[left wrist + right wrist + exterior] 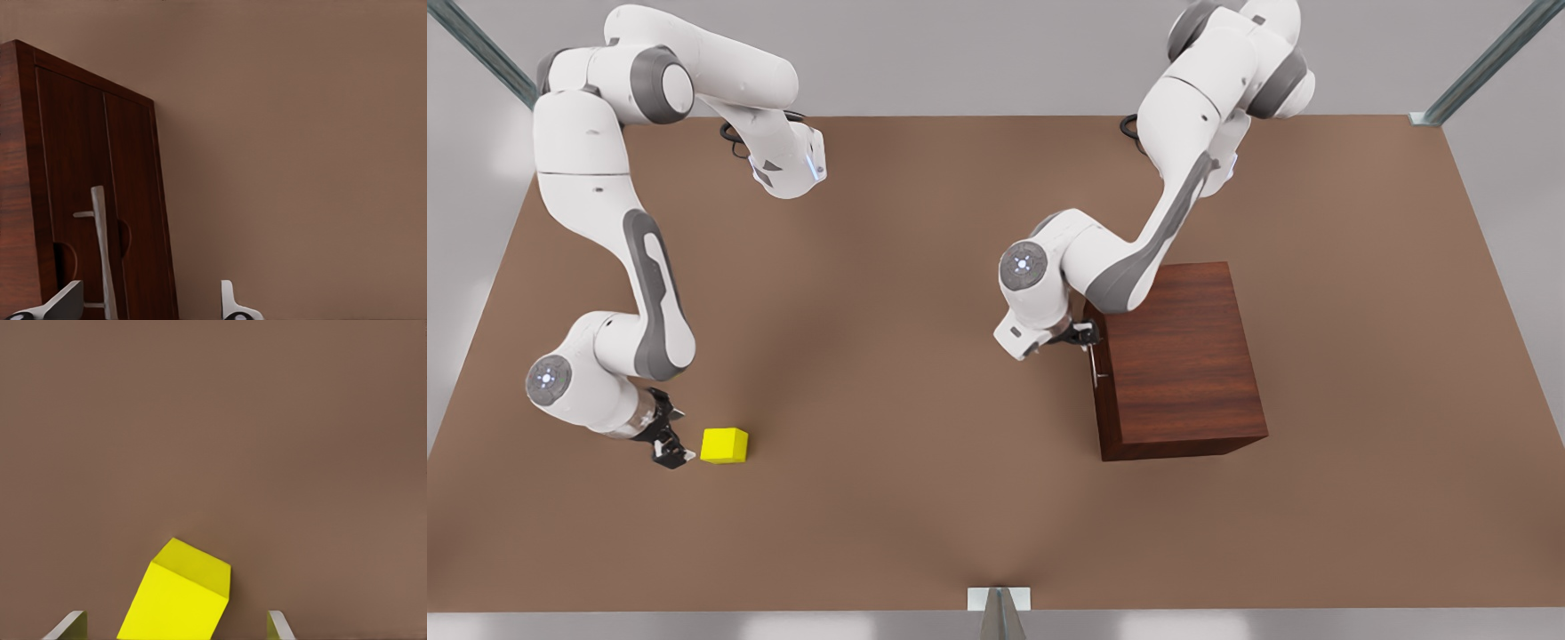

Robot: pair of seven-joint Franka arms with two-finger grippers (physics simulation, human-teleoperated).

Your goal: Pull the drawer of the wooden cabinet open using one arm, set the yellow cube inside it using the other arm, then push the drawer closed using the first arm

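Note:
The wooden cabinet [1183,364] stands on the table at the front view's right, and its drawer [87,173] sits flush in the front. My left gripper [1083,336] is right at that front, open. Its fingertips [230,301] sit either side of the slim silver handle [100,247] without closing on it. The yellow cube [724,445] rests on the table at the front view's left. My right gripper [669,440] is low beside it, open. In the right wrist view the cube [180,597] lies just ahead, between the two fingertips [279,625].
The brown table [925,293] stretches wide between the cube and the cabinet. Metal frame posts [1480,67] stand at the far corners, and a small bracket [999,604] sits at the near edge.

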